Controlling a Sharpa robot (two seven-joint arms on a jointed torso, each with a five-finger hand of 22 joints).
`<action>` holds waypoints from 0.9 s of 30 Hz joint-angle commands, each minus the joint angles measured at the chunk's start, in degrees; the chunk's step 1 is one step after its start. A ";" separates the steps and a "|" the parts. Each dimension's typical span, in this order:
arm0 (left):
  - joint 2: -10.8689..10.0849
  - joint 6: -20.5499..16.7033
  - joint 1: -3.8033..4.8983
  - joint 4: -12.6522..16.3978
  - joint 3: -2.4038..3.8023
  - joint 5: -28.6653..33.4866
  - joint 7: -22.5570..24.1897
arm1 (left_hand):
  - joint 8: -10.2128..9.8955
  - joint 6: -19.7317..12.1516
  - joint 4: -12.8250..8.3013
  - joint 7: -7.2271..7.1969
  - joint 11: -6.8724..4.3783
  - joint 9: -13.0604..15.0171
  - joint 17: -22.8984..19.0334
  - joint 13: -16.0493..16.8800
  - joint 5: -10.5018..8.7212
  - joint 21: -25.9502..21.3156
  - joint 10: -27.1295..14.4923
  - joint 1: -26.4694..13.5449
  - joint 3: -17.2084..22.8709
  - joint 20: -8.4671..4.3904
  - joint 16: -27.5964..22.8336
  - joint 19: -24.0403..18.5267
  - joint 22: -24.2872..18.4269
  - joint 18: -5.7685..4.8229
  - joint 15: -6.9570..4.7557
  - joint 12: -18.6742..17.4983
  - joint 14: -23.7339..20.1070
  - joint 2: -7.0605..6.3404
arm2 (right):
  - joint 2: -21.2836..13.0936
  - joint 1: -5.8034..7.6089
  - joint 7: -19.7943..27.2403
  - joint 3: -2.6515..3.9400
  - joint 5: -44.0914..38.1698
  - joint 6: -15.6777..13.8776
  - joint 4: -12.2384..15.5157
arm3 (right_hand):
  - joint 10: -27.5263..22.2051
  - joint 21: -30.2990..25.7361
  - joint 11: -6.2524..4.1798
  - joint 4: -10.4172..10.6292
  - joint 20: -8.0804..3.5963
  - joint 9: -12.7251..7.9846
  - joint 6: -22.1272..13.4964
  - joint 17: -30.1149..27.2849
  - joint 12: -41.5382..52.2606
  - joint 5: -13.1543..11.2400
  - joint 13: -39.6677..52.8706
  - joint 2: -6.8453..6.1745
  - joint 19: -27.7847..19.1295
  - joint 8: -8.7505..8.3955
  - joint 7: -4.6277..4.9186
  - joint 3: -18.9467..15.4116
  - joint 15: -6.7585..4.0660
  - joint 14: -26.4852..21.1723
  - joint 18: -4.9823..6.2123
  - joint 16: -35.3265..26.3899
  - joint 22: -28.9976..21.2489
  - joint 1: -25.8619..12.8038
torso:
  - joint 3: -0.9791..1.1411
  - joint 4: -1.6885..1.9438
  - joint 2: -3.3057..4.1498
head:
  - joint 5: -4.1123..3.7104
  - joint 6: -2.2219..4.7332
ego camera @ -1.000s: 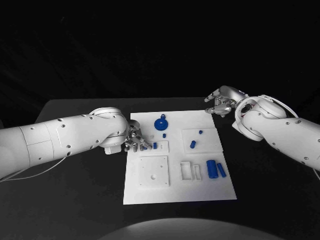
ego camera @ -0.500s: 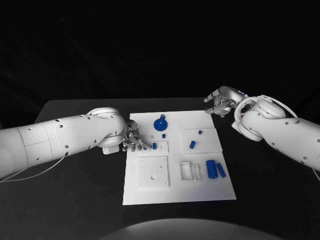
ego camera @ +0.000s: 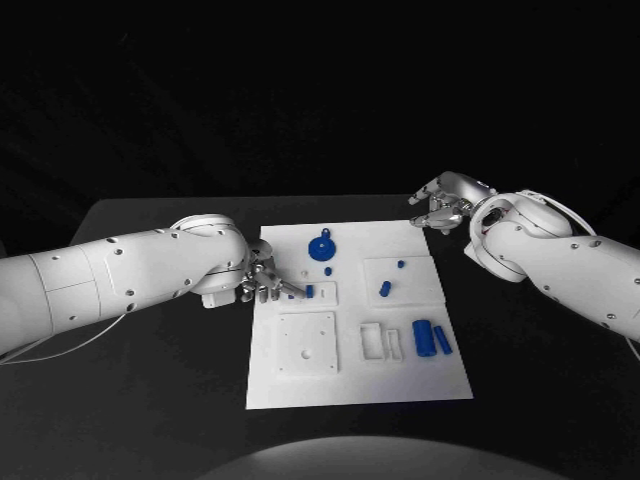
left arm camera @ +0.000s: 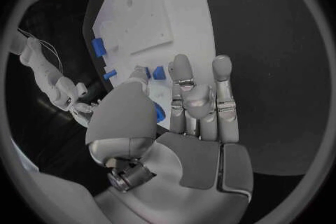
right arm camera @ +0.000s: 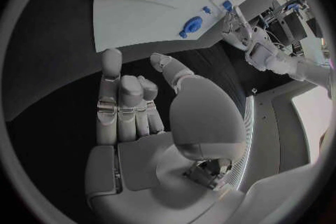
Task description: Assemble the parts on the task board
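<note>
The white task board (ego camera: 352,385) lies in the middle of the black table (ego camera: 147,400), its long side running from near to far. On its far part sits a round blue part (ego camera: 322,248). To the right of that are a small blue peg (ego camera: 401,265) and a short blue piece (ego camera: 385,289). Two blue cylinders (ego camera: 433,337) lie side by side toward the near right. A small blue block (ego camera: 310,291) rests near the left edge, just beside the left hand (ego camera: 264,283). That hand hovers at the board's left edge with its fingers curled and slightly apart, holding nothing. The right hand (ego camera: 446,203) hangs past the board's far right corner, fingers loosely curled, nothing in them.
</note>
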 commanded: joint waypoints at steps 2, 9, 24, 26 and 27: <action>-0.16 -0.25 -0.05 0.30 0.02 0.63 0.88 | -0.30 -0.04 0.03 0.09 -0.01 -0.09 -0.04 -0.11 -0.16 -0.32 3.11 -0.29 -0.70 -0.31 -0.22 -0.08 0.90 -1.08 0.06 -0.21 -0.27 0.04 | 0.06 -0.06 0.17 0.03 -0.55 0.75 -0.02 | -0.24 0.06 -0.25 -0.15 -0.35 -0.03 0.45 -0.02 -0.12 0.31 0.01 0.03 1.83 -0.08 -0.02 0.17 -0.26 0.06 0.25 -0.28 -0.05 -0.46 | 0.01 -0.01 0.00 | 0.07 -0.01; -1.38 -1.80 -0.03 1.20 0.08 1.69 1.81 | -0.48 -0.71 0.03 0.30 0.11 -0.61 -0.89 -0.43 -0.17 -0.54 3.09 -0.23 -0.36 -0.36 -0.82 -0.14 0.85 -1.17 0.09 -0.54 -0.48 0.58 | 0.04 -0.10 0.17 0.03 -0.56 0.77 -0.03 | -0.25 0.07 -0.26 -0.20 -0.36 -0.03 0.46 -0.02 -0.15 0.44 -0.02 0.01 1.83 -0.07 -0.01 0.28 -0.27 0.05 0.25 -0.29 -0.03 -0.48 | -0.01 -0.05 -0.03 | 0.05 0.20; -4.47 -16.53 1.94 2.71 2.62 14.10 25.72 | 0.01 -24.02 -13.92 9.41 7.46 -40.53 -15.32 -11.28 12.39 -14.38 -12.59 13.97 -1.83 5.47 -16.16 -6.78 -8.63 -0.03 6.79 -22.09 -12.27 10.44 | -0.12 -0.13 0.25 0.03 -0.30 -0.01 -0.34 | -0.26 0.04 -0.25 -0.10 -0.37 -0.04 0.42 -0.06 -0.17 0.51 -0.03 0.05 1.83 -0.09 0.00 0.34 -0.27 0.05 0.25 -0.33 -0.05 -0.63 | 0.06 -0.09 -0.01 | -0.06 1.16; -4.22 -18.35 2.06 2.77 2.65 12.54 28.88 | 1.48 -24.22 -16.21 9.70 8.49 -50.04 -17.82 -11.62 12.65 -17.43 -14.69 16.56 -2.04 6.51 -19.31 -6.14 -11.70 0.74 7.76 -26.40 -12.16 9.99 | -0.13 -0.13 0.26 0.03 -0.25 -0.09 -0.35 | -0.26 0.04 -0.27 -0.02 -0.37 -0.03 0.47 -0.05 -0.17 0.49 -0.03 0.05 1.85 -0.09 -0.01 0.41 -0.28 0.08 0.25 -0.32 -0.06 -0.73 | 0.05 -0.10 0.02 | -0.11 1.30; -4.12 -18.84 2.09 2.78 2.63 11.91 29.71 | 3.69 -24.08 -17.11 9.72 8.61 -56.80 -18.70 -11.55 13.00 -18.85 -14.06 17.06 -2.20 6.47 -19.79 -4.99 -13.05 1.06 7.67 -28.00 -11.72 10.67 | -0.14 -0.13 0.26 0.03 -0.24 -0.12 -0.36 | -0.26 0.04 -0.27 -0.02 -0.37 -0.03 0.47 -0.05 -0.17 0.49 -0.03 0.05 1.85 -0.09 -0.01 0.41 -0.28 0.08 0.25 -0.32 -0.06 -0.73 | 0.05 -0.13 0.03 | -0.11 1.34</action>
